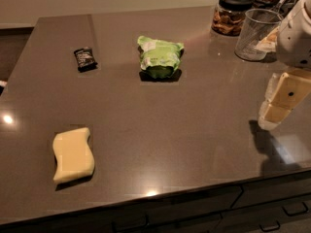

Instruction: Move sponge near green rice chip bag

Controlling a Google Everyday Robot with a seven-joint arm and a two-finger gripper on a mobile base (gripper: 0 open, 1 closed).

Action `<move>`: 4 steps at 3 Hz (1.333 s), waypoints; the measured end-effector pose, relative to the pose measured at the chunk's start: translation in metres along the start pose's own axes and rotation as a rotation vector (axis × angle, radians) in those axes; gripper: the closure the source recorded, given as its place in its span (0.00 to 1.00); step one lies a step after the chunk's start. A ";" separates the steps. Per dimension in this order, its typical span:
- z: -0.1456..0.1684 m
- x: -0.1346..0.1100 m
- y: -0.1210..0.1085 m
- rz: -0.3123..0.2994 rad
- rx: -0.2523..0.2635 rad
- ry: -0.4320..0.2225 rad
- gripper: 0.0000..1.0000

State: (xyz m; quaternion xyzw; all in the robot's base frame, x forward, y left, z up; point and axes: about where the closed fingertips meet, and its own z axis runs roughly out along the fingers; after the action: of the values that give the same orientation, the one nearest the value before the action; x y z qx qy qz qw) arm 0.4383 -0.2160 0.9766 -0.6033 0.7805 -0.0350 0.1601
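Note:
The pale yellow sponge (73,154) lies flat on the dark countertop (184,125) near its front left edge. The light-green rice chip bag (159,57) lies further back, near the middle of the counter. My gripper (279,103) hangs above the counter's right side, far from both the sponge and the bag, and holds nothing.
A small black wrapped snack bar (85,58) lies left of the bag. A clear plastic cup (255,33) and a glass jar with a black lid (231,12) stand at the back right. Drawers (272,208) run under the front edge.

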 end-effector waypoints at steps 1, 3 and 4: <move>0.000 -0.001 0.000 0.000 0.002 -0.001 0.00; 0.030 -0.068 0.043 -0.024 -0.071 -0.170 0.00; 0.058 -0.132 0.077 -0.062 -0.149 -0.351 0.00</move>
State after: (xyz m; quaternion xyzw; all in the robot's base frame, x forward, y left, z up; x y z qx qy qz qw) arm 0.4128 -0.0617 0.9296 -0.6341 0.7220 0.1236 0.2477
